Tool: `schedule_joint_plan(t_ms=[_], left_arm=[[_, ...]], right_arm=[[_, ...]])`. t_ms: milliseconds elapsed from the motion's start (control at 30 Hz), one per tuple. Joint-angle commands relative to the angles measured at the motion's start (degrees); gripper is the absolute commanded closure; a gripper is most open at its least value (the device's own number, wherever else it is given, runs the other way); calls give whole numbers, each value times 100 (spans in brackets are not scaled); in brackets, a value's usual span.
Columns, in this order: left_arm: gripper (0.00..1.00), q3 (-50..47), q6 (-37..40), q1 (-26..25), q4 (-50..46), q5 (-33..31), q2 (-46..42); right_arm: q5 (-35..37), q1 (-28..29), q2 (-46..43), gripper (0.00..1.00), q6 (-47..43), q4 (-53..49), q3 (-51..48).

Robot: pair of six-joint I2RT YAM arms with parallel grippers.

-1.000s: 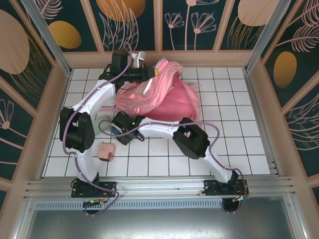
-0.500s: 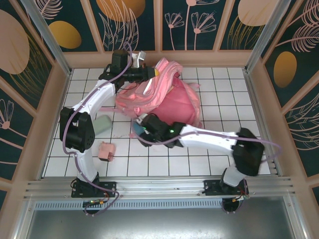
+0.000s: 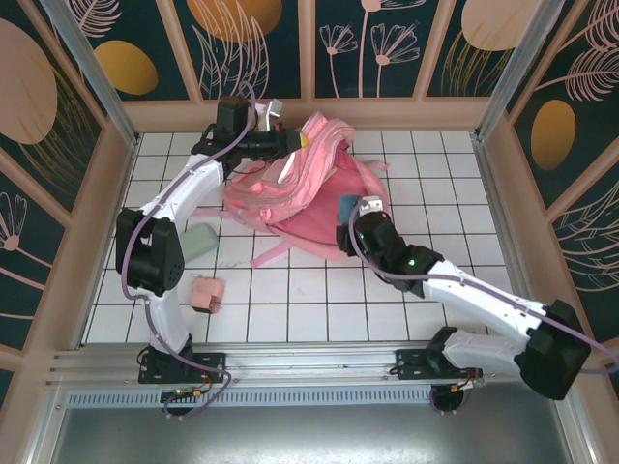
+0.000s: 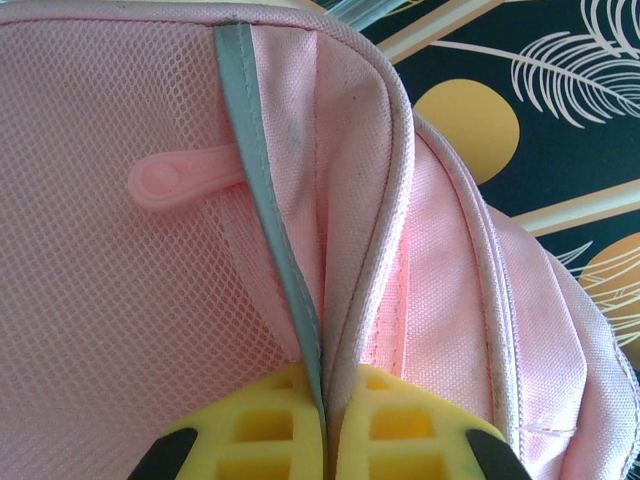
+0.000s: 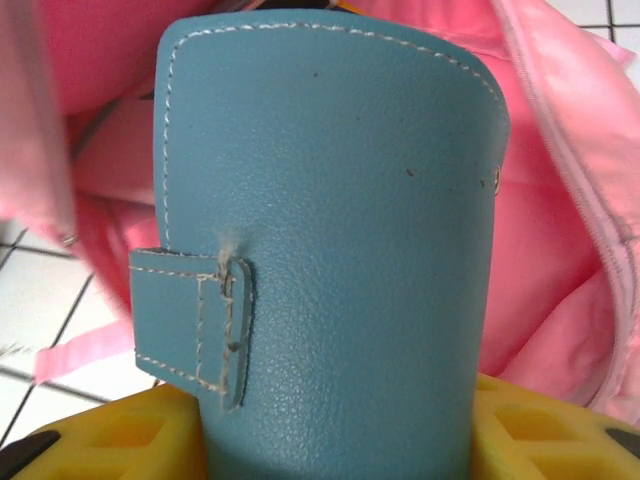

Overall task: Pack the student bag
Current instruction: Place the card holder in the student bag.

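- Seen from above, the pink bag (image 3: 329, 188) lies toward the far middle of the tiled surface (image 3: 445, 184). Its far-left edge is lifted, and the left pincer (image 3: 290, 145) is clamped on that edge.
- Also from above, the right pincer (image 3: 350, 215) has swung in the last second from the near-left side of the bag across to its right side. It now hangs over the bag with a blue case (image 3: 346, 206) clamped between its fingers.
- Two things lie on the surface to the left of the bag. A pale green block (image 3: 198, 240) is close to the bag, and a small pink thing (image 3: 205, 293) lies nearer the arm bases.
- In the left wrist view, the yellow pads (image 4: 250, 430) are pressed together on a fold of bag fabric edged with a grey strip (image 4: 265, 200). A pink zip pull (image 4: 175, 182) lies flat against the mesh panel.
- In the right wrist view, the case stands upright between the yellow pads (image 5: 110, 445), its stitched tab on the left. Pink fabric rises behind it and on both sides, and white tile shows at the lower left.
- The case looks to have been carried to the bag but is not yet inside. The likely next step is to lower it into the mouth that the left arm holds up. The case looks lined up with that opening.
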Motion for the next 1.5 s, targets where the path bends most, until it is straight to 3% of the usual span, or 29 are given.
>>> schedule_joint_plan(t_ms=[0, 100, 333, 500, 633, 733, 967, 1100, 1467], left_arm=[[100, 304, -85, 67, 463, 219, -345], [100, 301, -134, 70, 487, 247, -360], [100, 336, -275, 72, 584, 376, -306], [100, 336, -312, 72, 592, 399, -280], [100, 349, -318, 69, 595, 415, -288], [100, 345, -304, 72, 586, 427, -288], [100, 379, -321, 66, 600, 438, -236], [100, 397, -329, 66, 604, 433, -220], [100, 476, -329, 71, 595, 416, -147]], right_arm=[[-446, -418, 647, 48, 44, 612, 457], [-867, -750, 1458, 48, 83, 649, 1092], [-1115, -1056, 3638, 44, 499, 504, 3120], [-835, -1114, 5003, 38, 956, 322, 4465], [-757, -1207, 5639, 35, 1326, 359, 4883], [-507, -1267, 5907, 27, 1405, 319, 5098], [-571, -1286, 5912, 7, 1236, 454, 5135], [-534, -1198, 5418, 5, 950, 914, 4481], [-232, -866, 2889, 6, 802, 1988, 1791]])
